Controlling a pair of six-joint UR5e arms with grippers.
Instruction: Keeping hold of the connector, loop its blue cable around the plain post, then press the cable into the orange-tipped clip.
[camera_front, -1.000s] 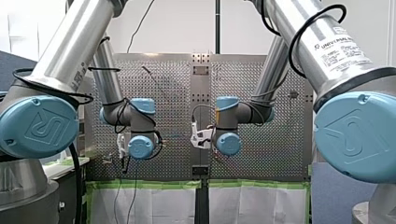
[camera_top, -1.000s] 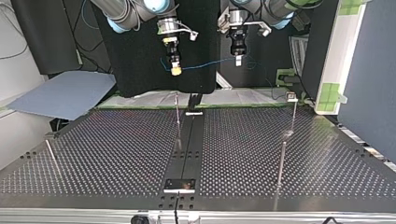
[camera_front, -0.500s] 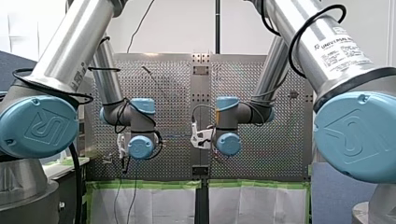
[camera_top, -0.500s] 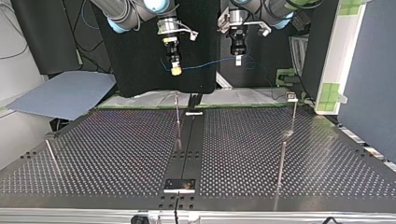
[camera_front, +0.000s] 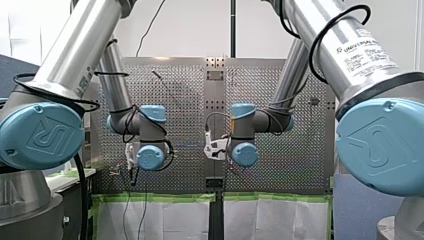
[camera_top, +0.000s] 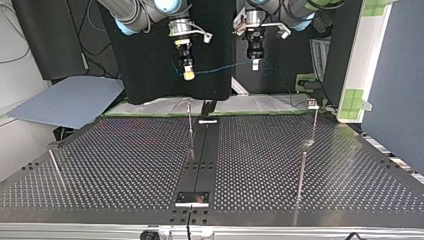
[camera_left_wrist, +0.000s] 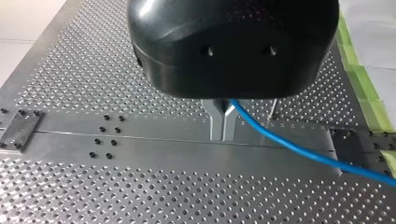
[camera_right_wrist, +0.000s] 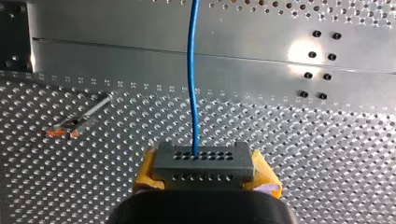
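Observation:
In the right wrist view my right gripper (camera_right_wrist: 203, 179) is shut, its yellow pads clamping a grey connector (camera_right_wrist: 203, 159). The blue cable (camera_right_wrist: 192, 74) leaves the connector and runs straight ahead. In the left wrist view my left gripper (camera_left_wrist: 222, 137) has its metal fingers shut on the blue cable (camera_left_wrist: 289, 145), which trails off to one side. Both grippers hang high above the plate in the top view: right gripper (camera_top: 188, 75), left gripper (camera_top: 255, 65), cable (camera_top: 225, 67) stretched between them. The orange-tipped clip (camera_right_wrist: 72, 125) stands beside my right gripper. A thin post (camera_left_wrist: 274, 107) rises just beyond my left fingers.
Thin posts stand on the perforated plate (camera_top: 125, 165): one near the middle (camera_top: 190, 127), one at the top view's left (camera_top: 55, 167), two at its right (camera_top: 301, 175); the farther one carries a small head (camera_top: 312, 104). A dark strip (camera_top: 200, 160) runs down the middle.

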